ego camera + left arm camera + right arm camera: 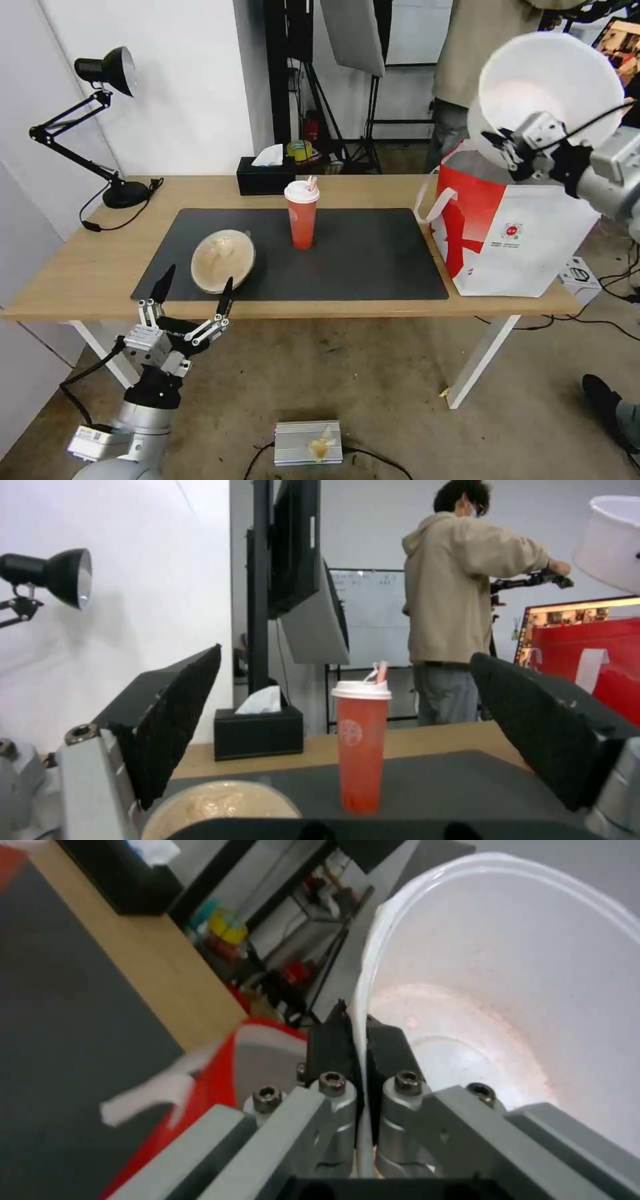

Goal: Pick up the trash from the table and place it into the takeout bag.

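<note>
**White bowl held over the bag, two items left on the table**

The table [373,190] carries the takeout bag [527,233] at its right end, open at the top. Above the bag, the right gripper [510,148] is clamped on the rim of the big white bowl [547,87], tipped on its side and not yet dropped in. The tan bowl [222,260] and the red cup [302,217] sit on the dark mat [373,257], untouched. The left gripper [193,293] hovers at the table's near edge just before the tan bowl, fingers spread apart. As a judgement: one item nearly bagged, two to go
</note>
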You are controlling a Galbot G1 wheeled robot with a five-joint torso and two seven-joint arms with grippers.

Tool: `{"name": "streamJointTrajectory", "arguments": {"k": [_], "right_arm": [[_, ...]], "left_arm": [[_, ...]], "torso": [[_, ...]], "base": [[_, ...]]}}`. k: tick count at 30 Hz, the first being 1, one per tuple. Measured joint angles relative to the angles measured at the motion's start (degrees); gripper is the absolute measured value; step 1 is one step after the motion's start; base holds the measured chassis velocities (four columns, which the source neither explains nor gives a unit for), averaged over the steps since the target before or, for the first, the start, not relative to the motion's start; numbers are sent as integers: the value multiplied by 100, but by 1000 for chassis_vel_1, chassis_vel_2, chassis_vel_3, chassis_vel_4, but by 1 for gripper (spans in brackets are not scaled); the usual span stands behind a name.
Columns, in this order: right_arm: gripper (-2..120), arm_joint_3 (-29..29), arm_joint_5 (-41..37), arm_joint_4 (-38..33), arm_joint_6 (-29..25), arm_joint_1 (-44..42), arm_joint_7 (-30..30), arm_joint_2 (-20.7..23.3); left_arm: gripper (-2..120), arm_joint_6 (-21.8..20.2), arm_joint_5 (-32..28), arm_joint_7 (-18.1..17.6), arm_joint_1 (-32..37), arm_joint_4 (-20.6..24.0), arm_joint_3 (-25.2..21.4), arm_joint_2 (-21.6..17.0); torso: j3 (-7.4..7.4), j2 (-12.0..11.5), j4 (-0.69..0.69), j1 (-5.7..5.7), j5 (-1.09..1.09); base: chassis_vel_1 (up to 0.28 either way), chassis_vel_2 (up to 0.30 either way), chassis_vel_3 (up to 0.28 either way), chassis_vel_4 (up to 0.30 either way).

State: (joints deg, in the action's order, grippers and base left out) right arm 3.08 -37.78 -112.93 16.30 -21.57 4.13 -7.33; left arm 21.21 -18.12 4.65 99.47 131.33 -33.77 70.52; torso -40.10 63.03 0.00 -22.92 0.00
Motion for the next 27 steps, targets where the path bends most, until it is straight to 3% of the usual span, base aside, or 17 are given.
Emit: {"name": "streamJointTrajectory", "arguments": {"k": [16,27], "right_arm": [[0,142,411,814,-161,-83,-4,-354],[0,392,533,1401,-219,138,-11,-852]], "left_arm": [[100,60,142,24,146,1,51,123],[100,87,365,41,190,-30,154,315]], "torso": [[0,0,0,0,1],[-1,0,0,0,0]], "base": [[0,0,0,0],[0,0,0,0]]}}
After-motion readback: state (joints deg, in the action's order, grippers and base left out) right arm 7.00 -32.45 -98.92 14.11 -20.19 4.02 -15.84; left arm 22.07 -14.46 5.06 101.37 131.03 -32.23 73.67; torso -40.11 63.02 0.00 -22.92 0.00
